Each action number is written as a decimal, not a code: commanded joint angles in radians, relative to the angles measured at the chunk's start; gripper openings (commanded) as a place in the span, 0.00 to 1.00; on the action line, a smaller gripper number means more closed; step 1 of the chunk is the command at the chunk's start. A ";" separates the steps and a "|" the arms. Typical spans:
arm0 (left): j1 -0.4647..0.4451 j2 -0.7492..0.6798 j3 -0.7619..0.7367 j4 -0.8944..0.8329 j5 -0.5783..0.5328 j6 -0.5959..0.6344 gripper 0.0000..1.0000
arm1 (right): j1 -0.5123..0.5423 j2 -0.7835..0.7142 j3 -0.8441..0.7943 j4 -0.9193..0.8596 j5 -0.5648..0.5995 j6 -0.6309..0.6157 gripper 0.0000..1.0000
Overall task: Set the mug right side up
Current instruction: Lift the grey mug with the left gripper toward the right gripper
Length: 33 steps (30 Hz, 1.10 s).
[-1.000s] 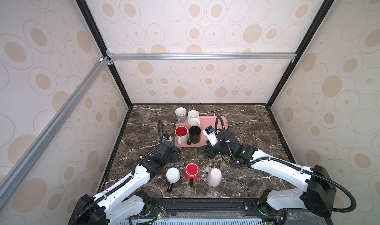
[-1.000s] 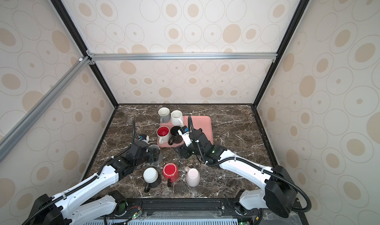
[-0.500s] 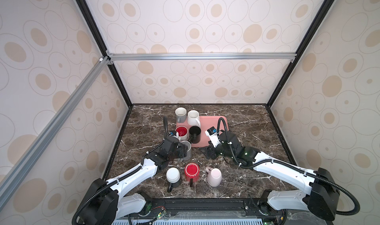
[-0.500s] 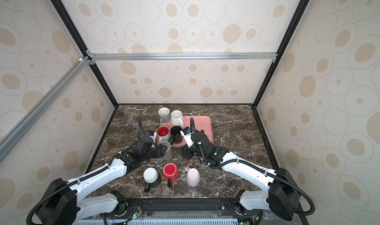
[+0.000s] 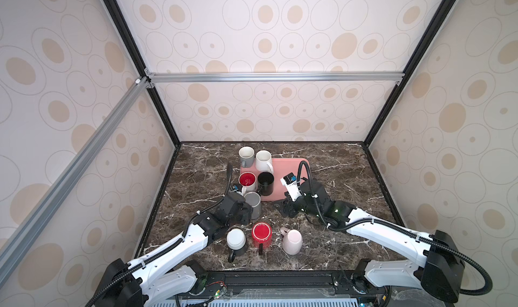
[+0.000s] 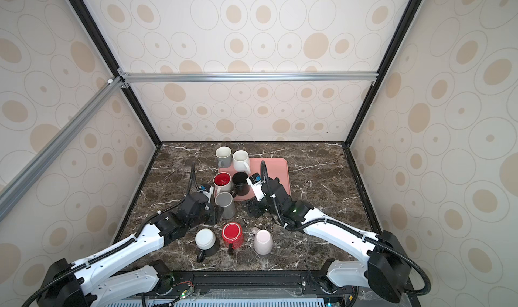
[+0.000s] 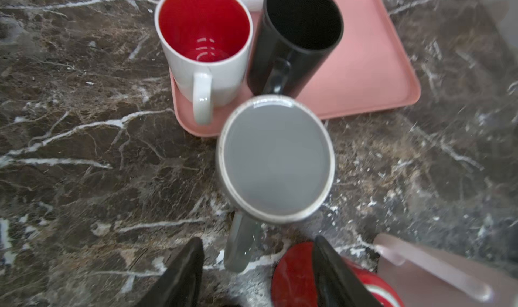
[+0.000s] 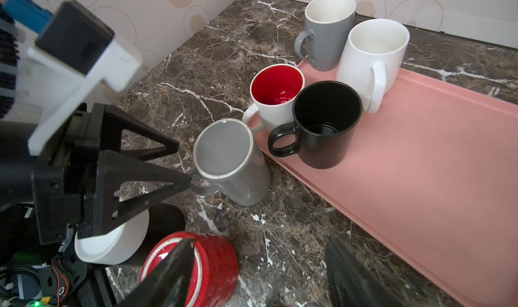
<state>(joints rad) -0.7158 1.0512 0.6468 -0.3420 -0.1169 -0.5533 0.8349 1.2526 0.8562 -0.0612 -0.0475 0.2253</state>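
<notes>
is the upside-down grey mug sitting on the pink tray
No, the grey mug stands base-up on the marble table, beside the edge of the pink tray rather than on it.

Grey mug glossy glazed ceramic, tabletop polished marble-look — tray smooth matt pink plastic, fingers matt black plastic

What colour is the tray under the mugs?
Pink; the tray shows best in the right wrist view.
</notes>
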 commanded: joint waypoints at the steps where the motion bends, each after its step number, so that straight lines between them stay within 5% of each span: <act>1: -0.020 0.023 0.053 -0.118 -0.047 0.036 0.53 | -0.002 -0.001 -0.017 0.025 0.008 0.010 0.75; 8: -0.019 0.128 0.045 -0.102 0.016 0.063 0.45 | -0.002 -0.012 -0.027 0.030 0.015 0.014 0.75; 17: -0.004 0.205 0.085 -0.038 -0.068 0.103 0.40 | -0.004 -0.027 -0.034 0.025 0.018 0.009 0.75; 33: 0.041 0.246 0.081 0.044 -0.054 0.146 0.33 | -0.009 -0.042 -0.046 0.030 0.017 0.011 0.75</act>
<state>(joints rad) -0.6788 1.2972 0.6945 -0.3260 -0.1562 -0.4381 0.8299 1.2255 0.8234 -0.0387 -0.0296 0.2375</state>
